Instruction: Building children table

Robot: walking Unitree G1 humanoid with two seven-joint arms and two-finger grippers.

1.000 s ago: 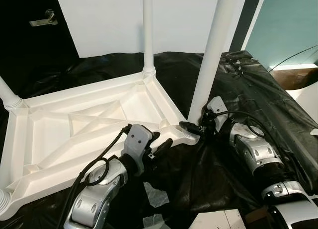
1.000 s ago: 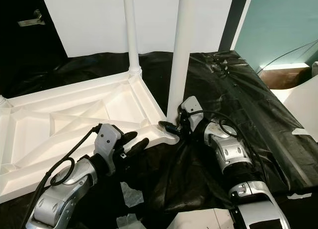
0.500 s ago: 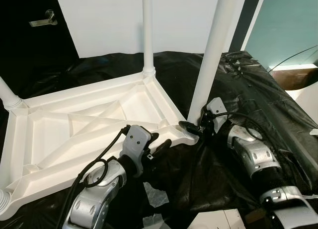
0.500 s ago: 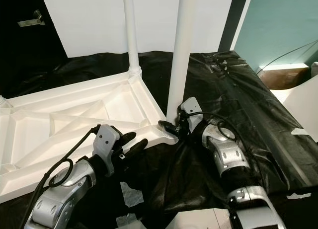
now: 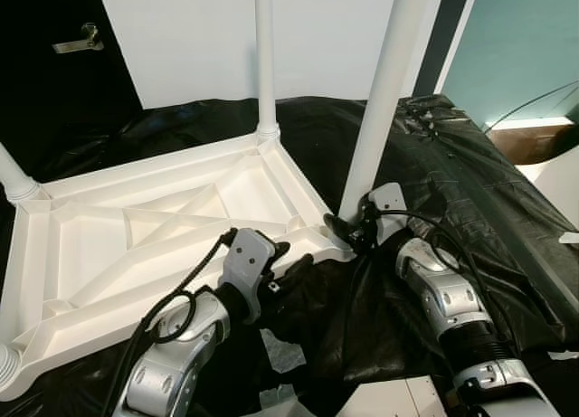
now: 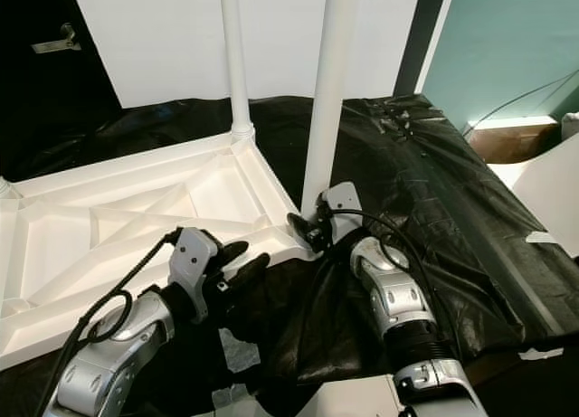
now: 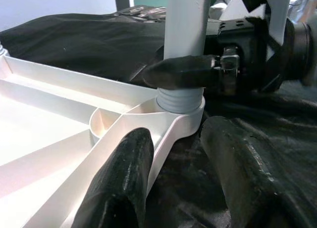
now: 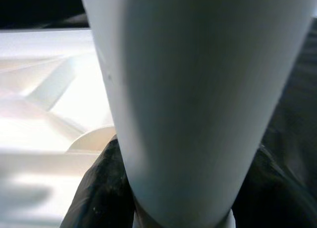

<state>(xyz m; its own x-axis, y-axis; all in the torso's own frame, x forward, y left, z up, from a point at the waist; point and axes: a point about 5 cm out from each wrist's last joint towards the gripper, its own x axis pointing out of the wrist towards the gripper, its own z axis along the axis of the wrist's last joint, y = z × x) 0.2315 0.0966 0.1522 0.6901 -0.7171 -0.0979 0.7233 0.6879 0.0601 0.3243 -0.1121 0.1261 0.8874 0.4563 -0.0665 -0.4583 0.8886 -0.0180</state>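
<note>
An upturned white plastic table top (image 5: 136, 227) lies on a black sheet. White legs stand up from its corners: a far one (image 5: 264, 55), a left one (image 5: 14, 177) and a thick near-right leg (image 5: 380, 100). My right gripper (image 5: 342, 229) is shut on that near-right leg just above its threaded base; in the right wrist view the leg (image 8: 198, 79) sits between its black fingers (image 8: 101, 188). My left gripper (image 5: 288, 259) is open beside the same corner. One of its fingers (image 7: 124, 183) rests over the frame rail, the other on the sheet.
The black plastic sheet (image 5: 470, 182) covers the work table under the table top. A white panel (image 5: 199, 37) stands behind, and a door handle (image 5: 77, 39) shows at far left. Tape scraps (image 5: 285, 354) and white card (image 5: 398, 401) lie near my body.
My right forearm has swung in to the left and closer to me, with its gripper kept on the leg's base. The left arm is nearly where it was.
</note>
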